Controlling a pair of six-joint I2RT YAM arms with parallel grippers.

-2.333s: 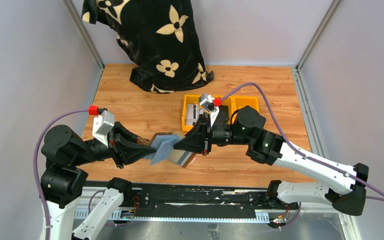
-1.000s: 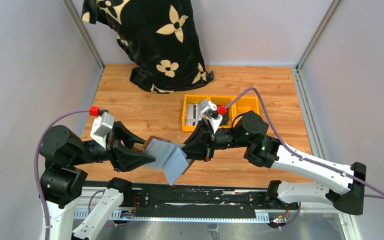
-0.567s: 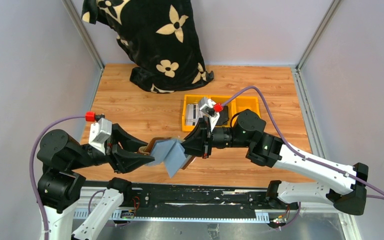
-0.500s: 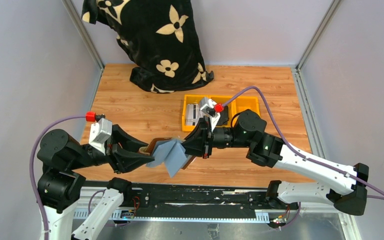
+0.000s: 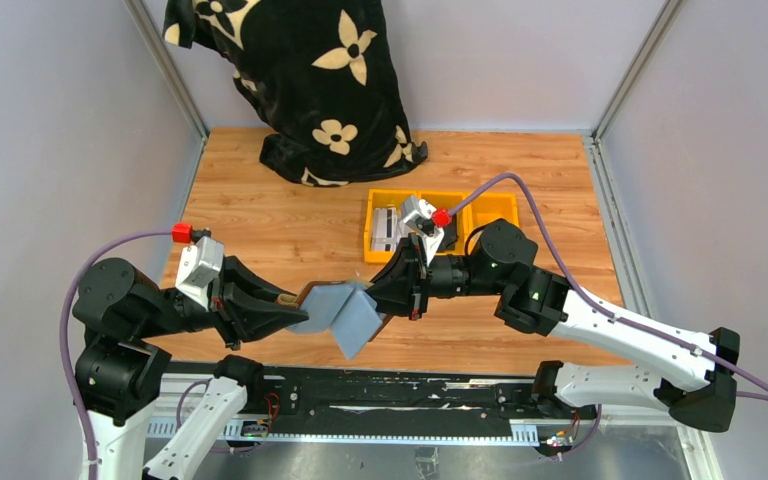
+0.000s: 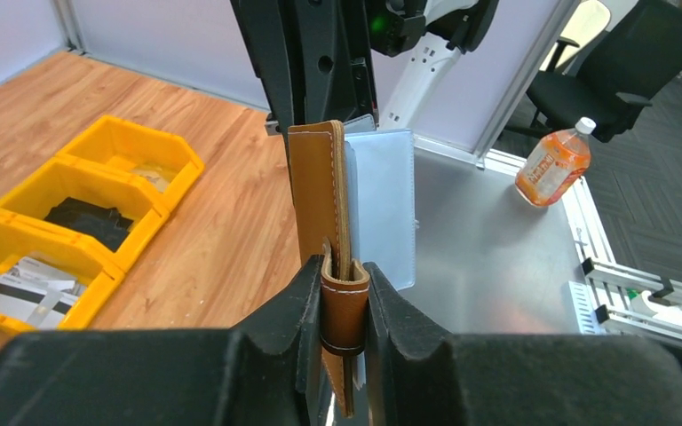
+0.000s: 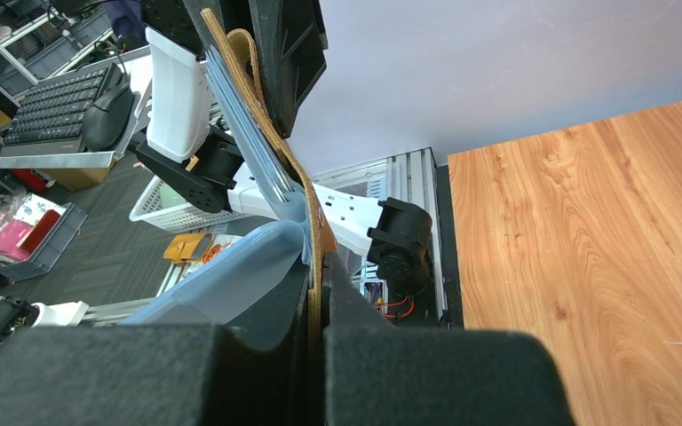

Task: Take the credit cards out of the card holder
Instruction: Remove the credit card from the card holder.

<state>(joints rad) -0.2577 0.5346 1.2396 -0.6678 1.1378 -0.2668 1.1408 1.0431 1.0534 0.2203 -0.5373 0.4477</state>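
Evidently light and floppy: the card holder [image 5: 345, 312] hung in the air just on the near side of the yellow bins [image 5: 490, 196]. The left gripper [image 6: 344, 282] pinched its brown tab; the right gripper [image 7: 315, 297] was clamped on the opposite leather cover. The clear sleeves [image 6: 382, 204] looked slick and limp, so the stitched leather edges seemed the surest hold. The credit cards inside could not be made out.

The card holder [image 6: 318, 191] is tan-brown leather with pale stitching along its edges — its inner sleeves [image 6: 382, 204] are pale grey-blue. The left gripper [image 6: 344, 282] and the right gripper [image 7: 316, 297] are black. The bins [image 5: 495, 208] are bright yellow, the table [image 5: 290, 215] orange-brown woodgrain. The cloth [image 5: 300, 70] is black with cream flowers; the cables [image 5: 125, 240] are purple, with red caps [image 5: 181, 233].
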